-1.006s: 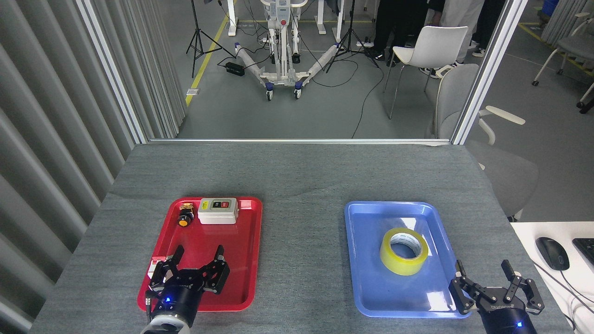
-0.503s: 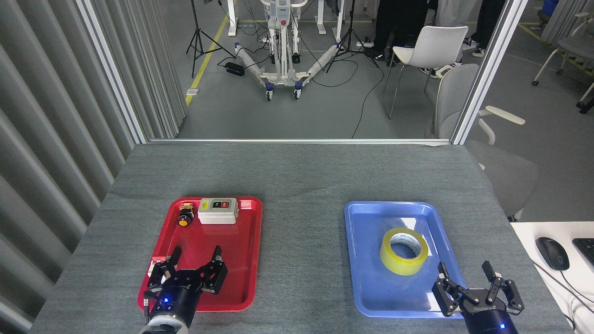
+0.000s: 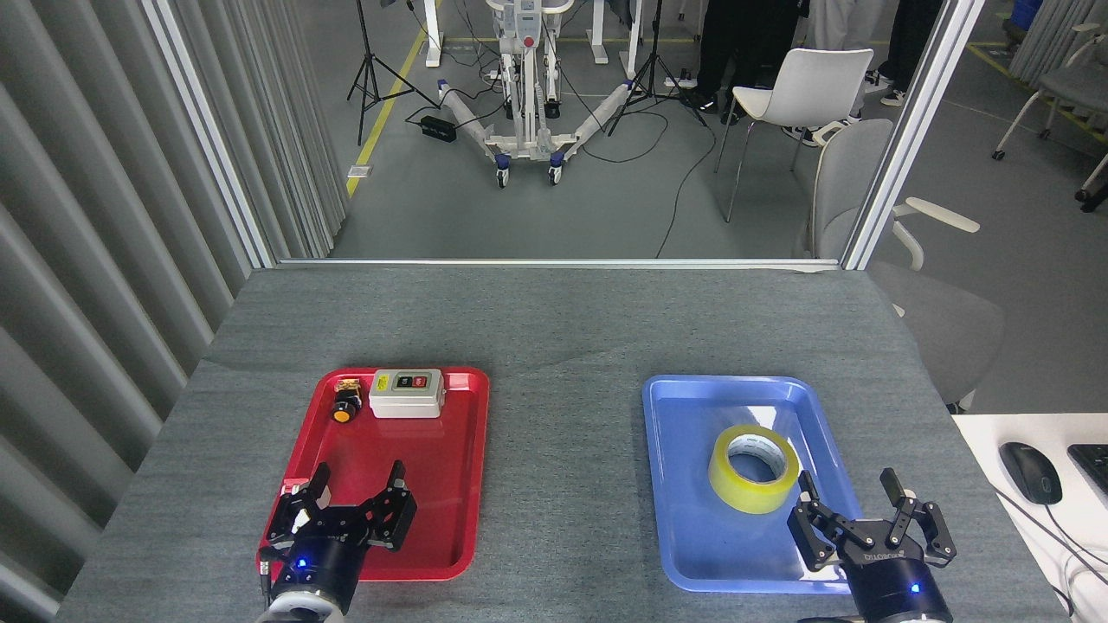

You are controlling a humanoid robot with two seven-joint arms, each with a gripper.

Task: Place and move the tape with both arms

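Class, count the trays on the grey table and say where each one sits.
2. The red tray lies on the left side, under the left gripper. The blue tray lies on the right, holding the tape. None seems hidden.

The counter (image 3: 563, 329) is covered with grey cloth, matt and finely textured. The red tray (image 3: 450, 484) and blue tray (image 3: 692, 536) look like smooth, glossy plastic; the blue one shows bright reflections. The tape (image 3: 751, 484) is translucent yellow film, shiny, on a white core that is probably cardboard. The switch box (image 3: 406, 394) has a matt pale plastic casing. Both pincers, left (image 3: 357, 491) and right (image 3: 853, 497), are matt black.
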